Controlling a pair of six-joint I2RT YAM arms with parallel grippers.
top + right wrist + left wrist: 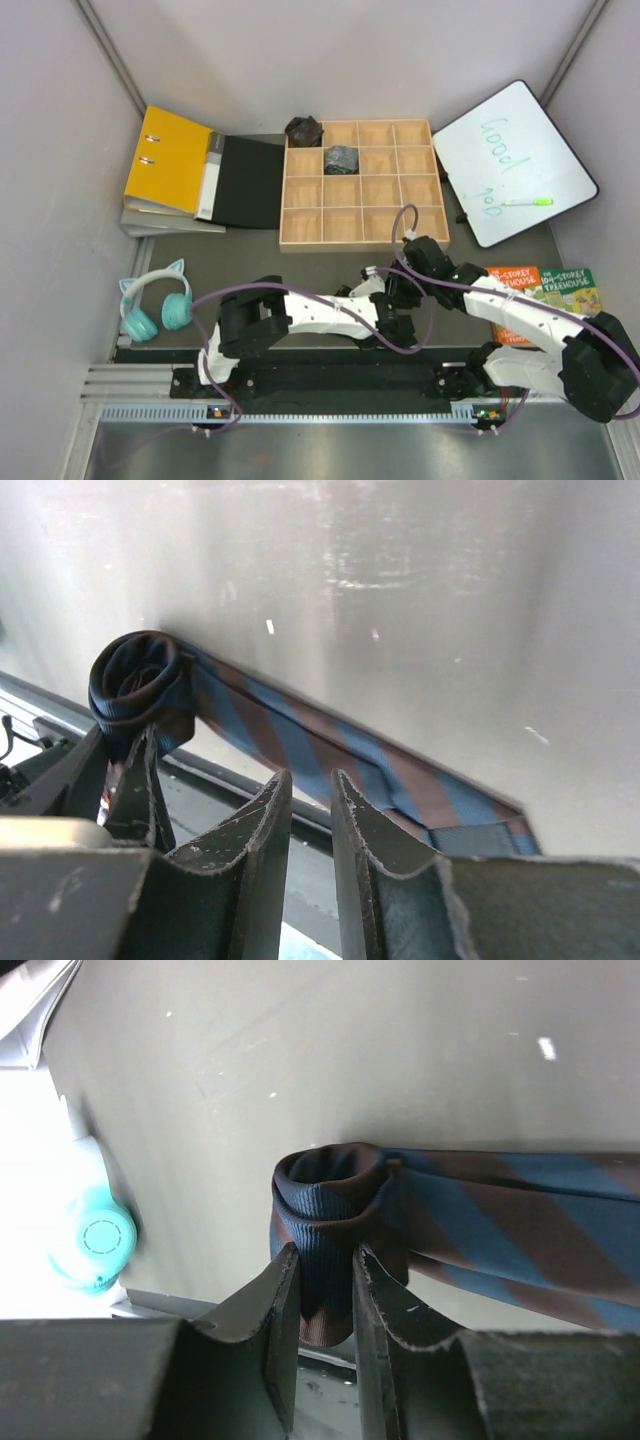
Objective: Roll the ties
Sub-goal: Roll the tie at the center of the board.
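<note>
With left gripper (325, 1255) clamped on the coiled end of the striped tie (330, 1190), just nearside of the wooden grid tray (300, 245), rotate evenly and feed the flat strip straight, edges aligned. Right gripper (309, 777) narrowly parted at the strip; grip impossible to tell. In tray: brownish roll (304, 130) in far-left corner cell, greyish roll (341, 159) diagonally nearside-right of it.
</note>
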